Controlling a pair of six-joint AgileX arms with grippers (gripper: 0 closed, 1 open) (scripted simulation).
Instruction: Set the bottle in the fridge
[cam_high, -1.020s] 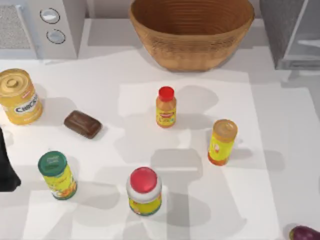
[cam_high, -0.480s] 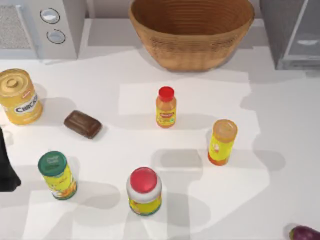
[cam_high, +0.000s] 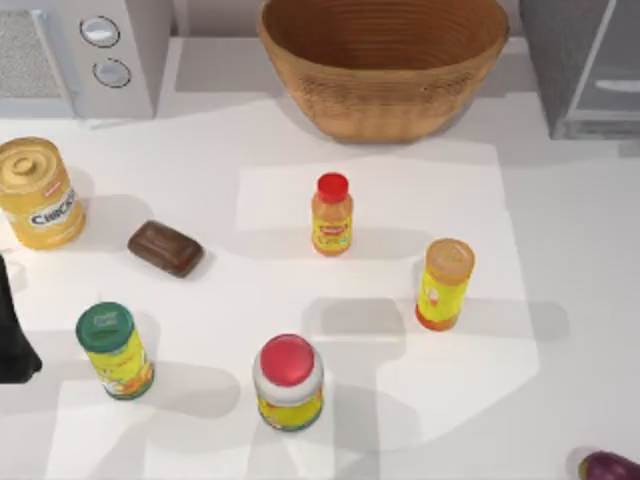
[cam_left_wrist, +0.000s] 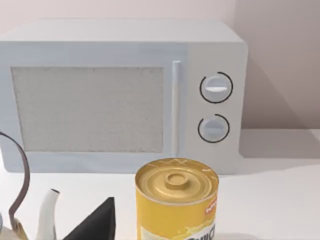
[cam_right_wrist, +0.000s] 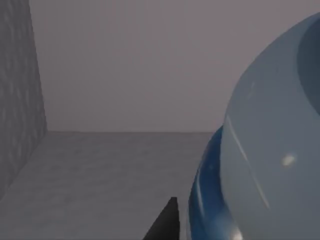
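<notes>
Right end effector (cam_right_wrist: 167, 220) grip unclear beside the bottle (cam_right_wrist: 260, 150), inside the fridge (cam_right_wrist: 20, 100)

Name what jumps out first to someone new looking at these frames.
The big woven wicker basket at the table's far middle dominates the top view, with a grey microwave with two round dials to its left and the grey boxy fridge far right. In the right wrist view, a translucent bluish bottle looms close inside a grey compartment. A yellow tin with a gold lid stands at the left edge.
</notes>
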